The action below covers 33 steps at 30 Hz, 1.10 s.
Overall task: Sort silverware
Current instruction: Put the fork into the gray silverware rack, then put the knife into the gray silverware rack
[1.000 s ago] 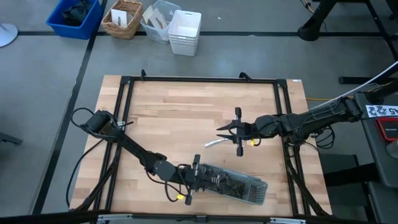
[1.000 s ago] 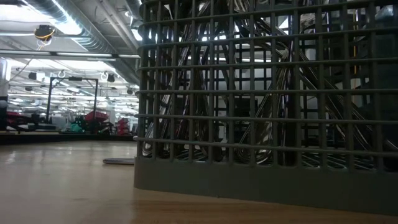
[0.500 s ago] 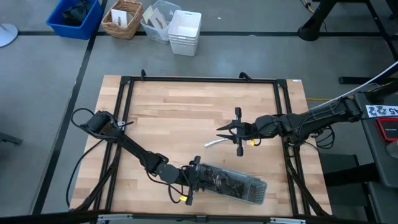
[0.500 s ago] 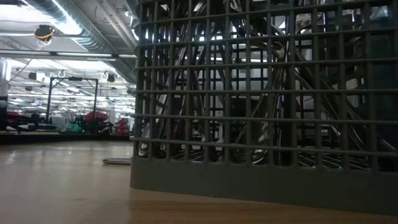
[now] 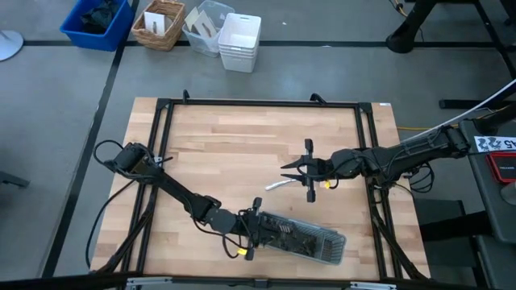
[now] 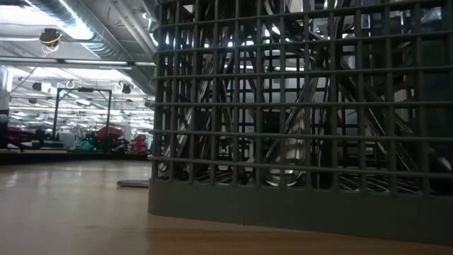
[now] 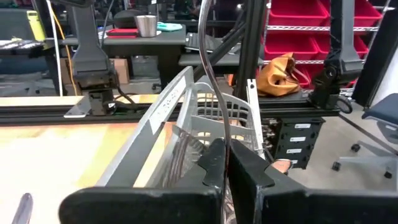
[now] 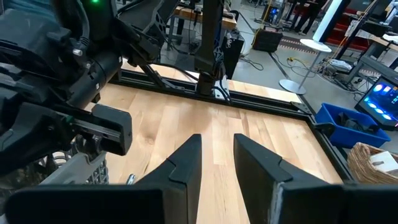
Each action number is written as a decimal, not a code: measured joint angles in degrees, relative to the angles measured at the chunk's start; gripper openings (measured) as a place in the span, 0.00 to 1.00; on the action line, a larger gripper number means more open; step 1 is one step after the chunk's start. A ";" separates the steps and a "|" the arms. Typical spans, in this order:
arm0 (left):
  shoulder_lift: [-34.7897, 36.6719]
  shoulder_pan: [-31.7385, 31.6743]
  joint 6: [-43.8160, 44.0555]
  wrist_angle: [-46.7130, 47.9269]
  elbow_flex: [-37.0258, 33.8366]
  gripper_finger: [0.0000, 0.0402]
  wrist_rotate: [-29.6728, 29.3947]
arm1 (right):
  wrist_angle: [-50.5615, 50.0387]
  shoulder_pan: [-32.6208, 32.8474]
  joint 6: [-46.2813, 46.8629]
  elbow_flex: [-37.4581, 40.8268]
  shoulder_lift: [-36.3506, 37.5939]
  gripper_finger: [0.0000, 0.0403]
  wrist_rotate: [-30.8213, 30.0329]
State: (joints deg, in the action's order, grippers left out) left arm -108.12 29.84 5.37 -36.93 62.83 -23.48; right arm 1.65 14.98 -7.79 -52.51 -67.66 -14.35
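The silverware (image 5: 300,238) is nearly all bundled in the long grey mesh tray (image 5: 332,246), which stands upright near the front edge of the bench (image 5: 234,153). In the low view the tray's grid fills most of the picture, with many shiny handles crossing one another behind it (image 6: 283,149). Only one piece (image 5: 276,184) lies loose on the wood, out toward the middle of the bench, just beside the right hand.

The left hand (image 5: 251,229) is at one end of the tray, its fingers (image 7: 214,163) pressed together. A thin shiny strip rises between them in the left wrist view; whether it is a handle being pinched, I cannot tell.

The right hand (image 5: 297,170) hovers above the bench close to the loose piece, its fingers (image 8: 186,163) spread partway with nothing between them, pointing toward the left arm.

As a judgement, the sorting has barely started. No piles of forks, spoons or knives are laid out anywhere on the bench, and the bulk of the pieces still sits mixed in the tray. Almost everything remains: emptying the tray, then separating the pieces by kind. The single loose piece looks like the first one out.
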 joint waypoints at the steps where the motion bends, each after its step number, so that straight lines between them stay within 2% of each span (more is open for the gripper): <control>1: 0.00 -0.26 0.03 0.17 0.00 0.00 0.06 | -0.02 0.00 0.00 0.00 0.00 0.24 0.00; 8: -0.04 -0.96 -1.22 0.20 0.00 0.02 0.57 | -0.04 0.00 0.00 0.00 0.00 0.24 0.00; 15: -0.11 -0.74 -1.02 0.09 -0.02 0.21 0.42 | -0.04 0.00 0.00 0.00 0.00 0.24 0.00; 19: -0.20 -0.71 -3.51 -2.06 -0.15 0.27 0.38 | -0.07 0.02 0.00 0.00 0.00 0.24 0.00; 25: 0.95 -0.22 -8.84 -3.95 -0.31 0.27 0.20 | -0.78 0.02 0.00 0.01 0.79 0.24 0.03; 33: 4.11 0.22 -10.11 -5.29 -0.24 0.26 0.21 | -3.55 0.04 -0.01 0.02 4.91 0.24 0.02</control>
State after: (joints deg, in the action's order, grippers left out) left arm -104.01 30.06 -4.74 -42.21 62.59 -23.27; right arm -1.90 15.03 -7.80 -52.49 -62.74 -14.33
